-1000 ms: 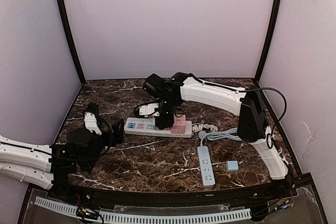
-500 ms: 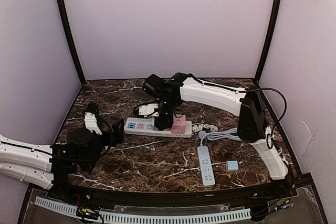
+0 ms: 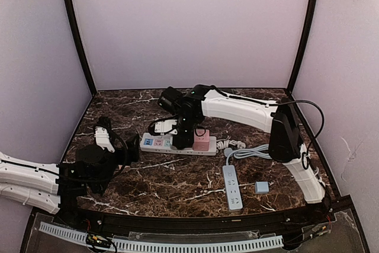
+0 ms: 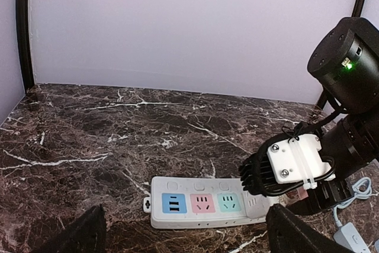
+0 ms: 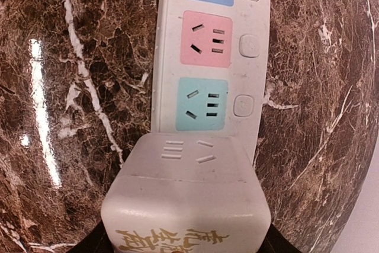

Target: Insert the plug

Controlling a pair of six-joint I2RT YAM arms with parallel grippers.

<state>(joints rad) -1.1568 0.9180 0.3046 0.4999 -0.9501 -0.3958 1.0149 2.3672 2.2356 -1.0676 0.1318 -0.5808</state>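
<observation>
right gripper [image 5: 185, 245] pinching plug [image 5: 186, 185] (fingers cropped) | left gripper [image 4: 188, 233] spread | power strip [image 5: 204, 105] partly covered

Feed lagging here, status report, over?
Left end effector open. Right end effector grips white cube plug at white power strip, beside mint socket. Pink cube adapter alongside.

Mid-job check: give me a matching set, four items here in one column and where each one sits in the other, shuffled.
Things:
1. white plug
2. pink cube
3. slim strip
4. blue block

Places:
A. just right of the slim strip
B. in the right fingers, over the wide strip
C. on the wide strip, toward its right end
D. lying flat, cord at its far end

Pairs: 1-B, 2-C, 3-D, 4-A
</observation>
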